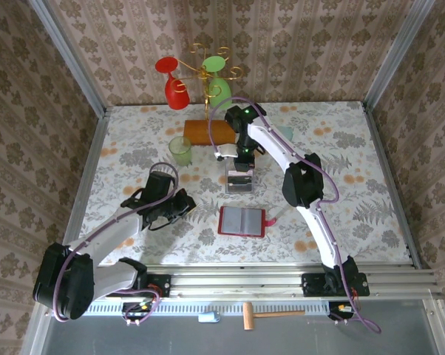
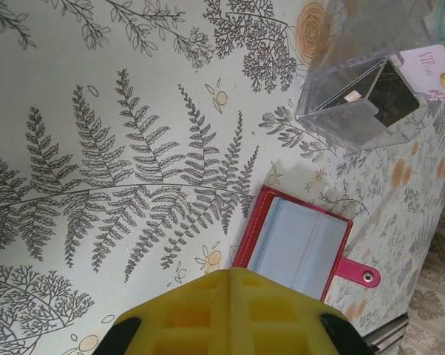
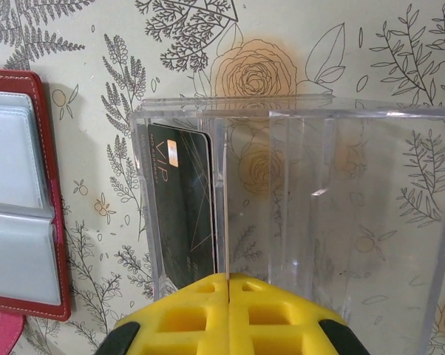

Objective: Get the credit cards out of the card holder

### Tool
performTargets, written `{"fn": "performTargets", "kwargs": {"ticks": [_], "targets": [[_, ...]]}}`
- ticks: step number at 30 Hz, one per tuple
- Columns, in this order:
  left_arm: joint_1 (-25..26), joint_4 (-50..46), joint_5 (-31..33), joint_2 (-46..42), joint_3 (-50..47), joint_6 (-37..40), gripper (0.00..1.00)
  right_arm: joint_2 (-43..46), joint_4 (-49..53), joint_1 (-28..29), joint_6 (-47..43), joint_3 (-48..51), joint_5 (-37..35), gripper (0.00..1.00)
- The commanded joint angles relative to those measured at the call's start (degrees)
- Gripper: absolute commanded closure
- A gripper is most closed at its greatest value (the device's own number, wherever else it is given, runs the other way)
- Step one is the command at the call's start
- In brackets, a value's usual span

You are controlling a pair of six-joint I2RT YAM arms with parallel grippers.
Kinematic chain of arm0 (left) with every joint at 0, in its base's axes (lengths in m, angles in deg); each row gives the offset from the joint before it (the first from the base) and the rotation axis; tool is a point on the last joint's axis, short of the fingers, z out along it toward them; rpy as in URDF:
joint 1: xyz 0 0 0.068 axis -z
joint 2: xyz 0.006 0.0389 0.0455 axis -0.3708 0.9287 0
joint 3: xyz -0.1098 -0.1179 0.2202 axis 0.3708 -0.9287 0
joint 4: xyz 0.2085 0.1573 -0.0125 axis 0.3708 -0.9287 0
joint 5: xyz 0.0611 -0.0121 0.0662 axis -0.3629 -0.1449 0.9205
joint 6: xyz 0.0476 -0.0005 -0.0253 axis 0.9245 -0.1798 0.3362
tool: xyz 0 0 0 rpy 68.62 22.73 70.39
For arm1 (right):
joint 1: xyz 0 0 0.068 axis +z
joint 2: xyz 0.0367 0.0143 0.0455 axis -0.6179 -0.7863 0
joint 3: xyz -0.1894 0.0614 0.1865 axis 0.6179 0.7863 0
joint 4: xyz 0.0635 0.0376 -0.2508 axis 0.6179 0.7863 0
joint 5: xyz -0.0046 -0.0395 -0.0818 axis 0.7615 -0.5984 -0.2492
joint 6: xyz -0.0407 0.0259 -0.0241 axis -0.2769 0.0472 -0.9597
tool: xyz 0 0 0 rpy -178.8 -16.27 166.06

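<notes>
The left pincer (image 2: 230, 296), clenched on nothing, hangs left of the card holder (image 1: 242, 221). The holder lies open near the middle of the tabletop's (image 1: 355, 185) near edge, its grey pockets (image 3: 12, 214) looking empty. Just beyond it, a dark credit card (image 3: 179, 214) stands in the clear box (image 3: 370, 222), below the clenched right pincer (image 3: 228, 296), which holds a pale card. Cards are likely light, stiff and slick, so pinch an exposed edge.

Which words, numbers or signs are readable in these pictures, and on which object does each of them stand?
"VIP": in pale letters on the dark card, which stands inside the clear plastic box, right wrist view.
"VIP": on the pale card at the box's far end, left wrist view.
The fine print beside the dark card's "VIP" is too small to read.
The card holder shows no writing.
</notes>
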Motion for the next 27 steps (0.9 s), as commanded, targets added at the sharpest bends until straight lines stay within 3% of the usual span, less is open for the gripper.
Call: {"fn": "performTargets", "kwargs": {"ticks": [1,5,15,22,27], "targets": [[-0.36,-1.86,0.79,-1.26,-0.26,0.27,0.96,-2.52,4.1,-0.33,-0.95,-1.66,2.04,1.0],[-0.41,-2.19,1.3,-2.21,-0.76,-0.2,0.96,-3.2,3.87,-0.36,-0.78,-1.94,2.05,1.0],[-0.37,-1.83,1.34,-2.68,-0.96,-0.32,0.96,1.84,2.16,-0.89,1.43,-4.43,1.53,0.7],[-0.35,2.39,-0.84,0.96,-1.17,-0.3,0.96,6.4,1.76,-0.8,6.42,-3.78,1.91,0.68],[0.3,4.84,-2.01,3.92,-0.61,-0.03,0.96,12.5,-3.62,-0.09,14.66,4.63,1.84,0.68]]}}
